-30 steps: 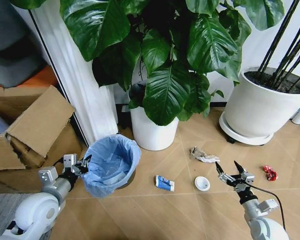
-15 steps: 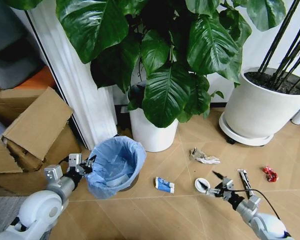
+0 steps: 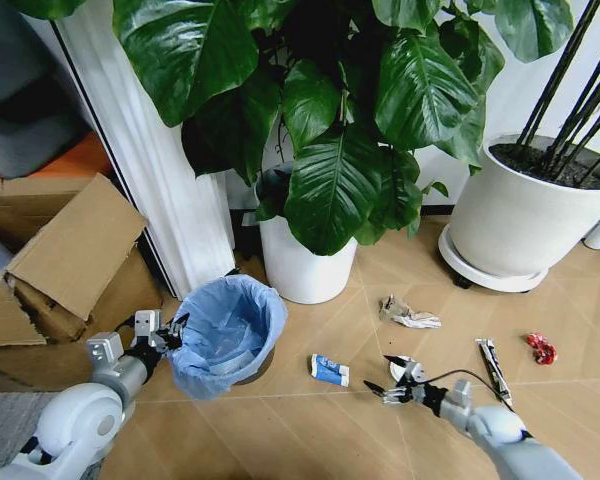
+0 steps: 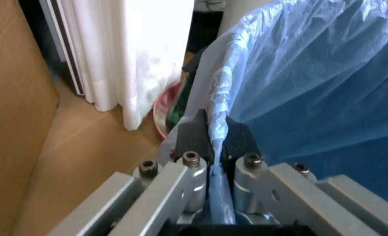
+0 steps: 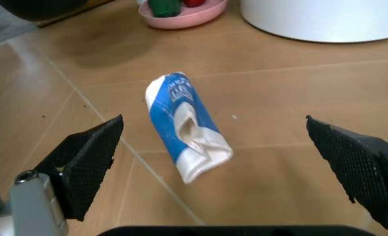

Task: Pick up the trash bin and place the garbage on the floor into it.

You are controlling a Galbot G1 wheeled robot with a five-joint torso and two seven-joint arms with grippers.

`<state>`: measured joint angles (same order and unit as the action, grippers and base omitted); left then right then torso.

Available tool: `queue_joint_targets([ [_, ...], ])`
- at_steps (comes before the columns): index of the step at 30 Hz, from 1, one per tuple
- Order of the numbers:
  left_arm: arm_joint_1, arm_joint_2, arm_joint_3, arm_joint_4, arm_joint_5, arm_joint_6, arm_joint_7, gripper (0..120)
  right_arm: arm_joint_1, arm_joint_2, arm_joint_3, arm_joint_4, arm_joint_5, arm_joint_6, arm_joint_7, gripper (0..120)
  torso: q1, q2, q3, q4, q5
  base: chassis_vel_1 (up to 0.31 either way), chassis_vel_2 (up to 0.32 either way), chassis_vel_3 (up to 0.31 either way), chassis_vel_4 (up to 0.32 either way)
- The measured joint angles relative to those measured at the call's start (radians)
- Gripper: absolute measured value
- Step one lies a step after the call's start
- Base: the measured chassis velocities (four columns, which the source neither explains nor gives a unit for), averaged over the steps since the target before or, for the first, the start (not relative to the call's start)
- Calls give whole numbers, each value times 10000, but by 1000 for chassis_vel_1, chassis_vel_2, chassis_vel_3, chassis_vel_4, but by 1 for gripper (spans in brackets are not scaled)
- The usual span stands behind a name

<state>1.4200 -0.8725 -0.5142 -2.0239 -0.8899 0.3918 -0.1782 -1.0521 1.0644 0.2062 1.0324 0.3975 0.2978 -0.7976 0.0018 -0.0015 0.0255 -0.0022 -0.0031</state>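
**Left gripper on the bin rim, right gripper low beside the blue-white wrapper**

Leftmost, a folded cardboard box lay against the white curtain. Just beside it, the left gripper was clamped on the near rim of the trash bin; in the left wrist view its jaws were closed tight, with the light blue bag pinched between the fingers. The bin hung upright just above the floor, in front of the curtain and just left of the white plant pot that held the large-leafed plant.

Moving right, the blue-white wrapper lay flat on the floor between the bin and the right gripper. That gripper was low over the floor with its jaws spread wide and nothing in them; in the right wrist view the wrapper lay ahead of the gap between the two fingertips, touching neither. The white disc sat directly behind the right gripper, partly covered by it. A crumpled white tissue lay farther back, towards the plant.

Farther right, the thin stick wrapper lay on the floor, and the red crumpled wrapper lay near the right edge, in front of the large white pot.
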Motion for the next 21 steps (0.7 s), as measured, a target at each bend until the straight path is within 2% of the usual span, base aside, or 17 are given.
queue_joint_targets([
  [8,-97,26,48,111,1,0,-1,0,605,450,-644,-674,-150,15,-23,100,0,0,0,-1,-1,0,0,0,0],
  [14,-138,42,60,163,-9,0,-3,0,1174,1217,-976,-1534,-360,13,-40,98,0,0,0,-1,0,0,0,0,0],
  [19,-140,47,55,185,-18,-2,-1,0,1637,1694,-959,-2152,-879,-22,-6,76,0,0,0,1,0,0,0,0,0],
  [21,-142,54,50,186,-20,-3,0,0,1671,1695,-958,-2196,-932,-32,4,72,0,0,0,2,-1,0,0,0,0],
])
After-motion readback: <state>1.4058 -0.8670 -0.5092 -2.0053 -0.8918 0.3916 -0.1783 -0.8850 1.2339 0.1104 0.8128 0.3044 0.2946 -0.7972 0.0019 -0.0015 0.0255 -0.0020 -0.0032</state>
